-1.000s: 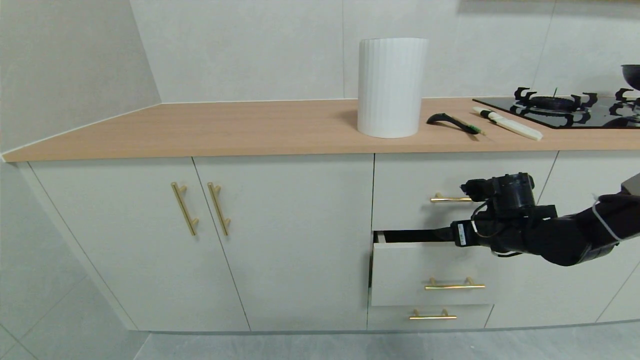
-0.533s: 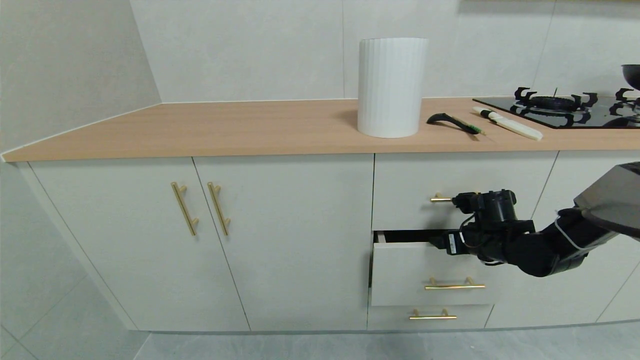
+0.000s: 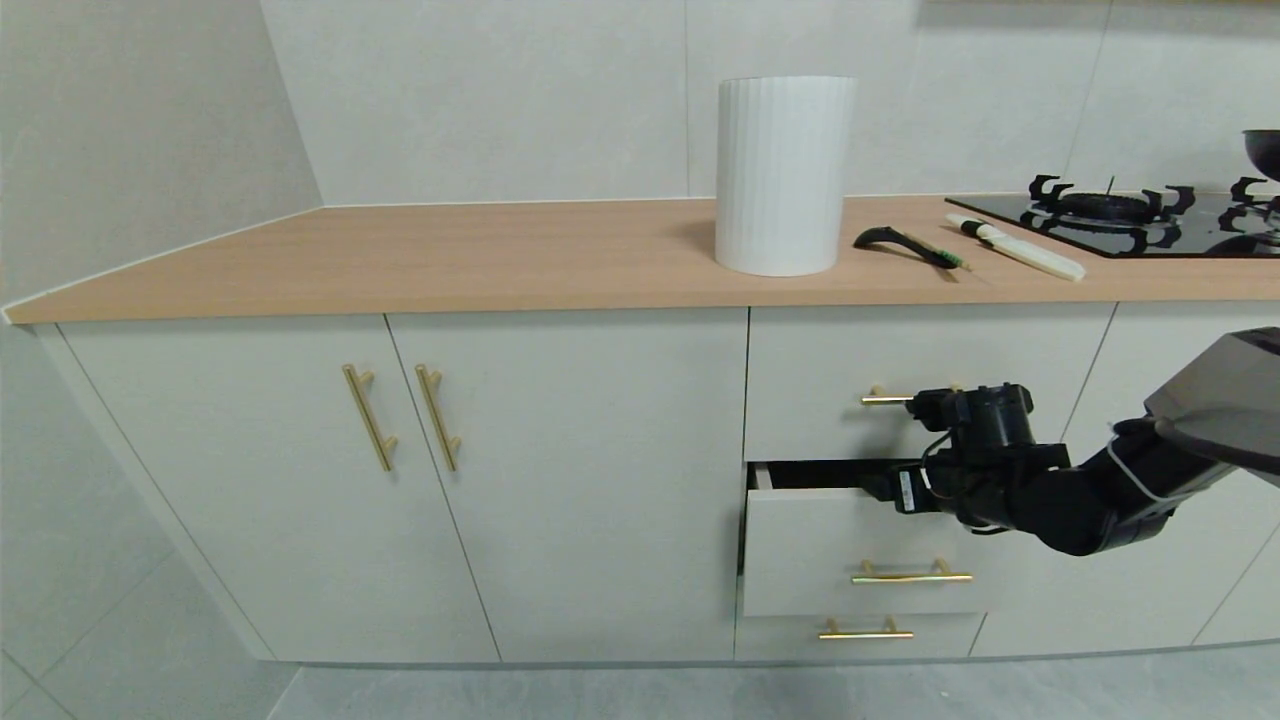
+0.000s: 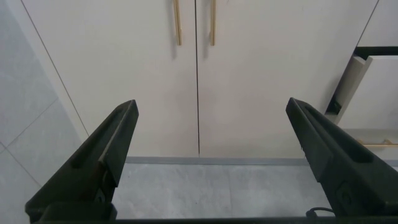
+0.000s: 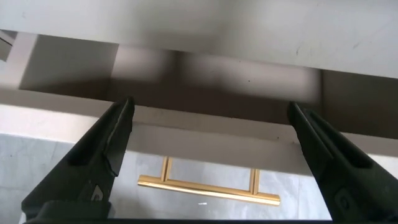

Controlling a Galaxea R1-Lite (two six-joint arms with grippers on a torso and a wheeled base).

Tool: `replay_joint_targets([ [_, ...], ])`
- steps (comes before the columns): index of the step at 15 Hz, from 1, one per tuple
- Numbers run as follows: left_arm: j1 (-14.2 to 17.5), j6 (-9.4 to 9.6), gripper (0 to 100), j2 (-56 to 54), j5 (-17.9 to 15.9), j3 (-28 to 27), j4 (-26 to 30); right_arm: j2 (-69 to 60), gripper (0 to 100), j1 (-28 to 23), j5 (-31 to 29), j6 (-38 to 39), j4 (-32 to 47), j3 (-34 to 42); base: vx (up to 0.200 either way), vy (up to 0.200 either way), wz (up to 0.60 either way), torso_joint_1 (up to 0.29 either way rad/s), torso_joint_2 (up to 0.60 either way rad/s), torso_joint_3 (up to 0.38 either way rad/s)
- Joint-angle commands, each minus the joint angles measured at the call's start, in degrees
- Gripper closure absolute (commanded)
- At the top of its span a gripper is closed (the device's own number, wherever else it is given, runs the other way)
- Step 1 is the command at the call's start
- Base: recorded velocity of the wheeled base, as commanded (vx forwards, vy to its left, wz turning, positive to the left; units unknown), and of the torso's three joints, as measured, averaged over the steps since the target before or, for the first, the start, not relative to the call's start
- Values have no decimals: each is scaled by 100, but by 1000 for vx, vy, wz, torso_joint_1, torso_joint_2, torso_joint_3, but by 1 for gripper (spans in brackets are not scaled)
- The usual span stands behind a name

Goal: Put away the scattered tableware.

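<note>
Jaws of the right gripper [image 5: 208, 107] gape wide and empty at the part-open drawer [image 3: 845, 530]; the knife [image 3: 1030, 255] on the counter [image 3: 450, 255] looks light, stiff and slick, best pinched mid-length.

The head view looks forward and down from well back at the table [image 3: 500, 260] and the cabinet fronts [image 3: 600, 480] below its front edge. The left wrist view, low, faces the double doors [image 4: 198, 74]. The right wrist view looks past the right end effector [image 5: 209, 104], close upon the open drawer [image 5: 205, 130], which all three views share.
</note>
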Motion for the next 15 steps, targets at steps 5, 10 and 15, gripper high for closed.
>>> replay_joint_targets([
  [5, 2, -1, 0, 0, 3, 0, -1, -242, 0, -7, 6, -18, 417, 10, 0, 0, 0, 0, 0, 0],
  [10, 2, -1, 0, 9, 3, 0, -1, -620, 0, -7, 94, -159, 1243, 1, 0, 0, 0, 0, 0, 0],
  [15, 2, -1, 0, 0, 3, 0, -1, -866, 0, 1, 234, -466, 2078, 28, 0, 0, 0, 0, 0, 0],
])
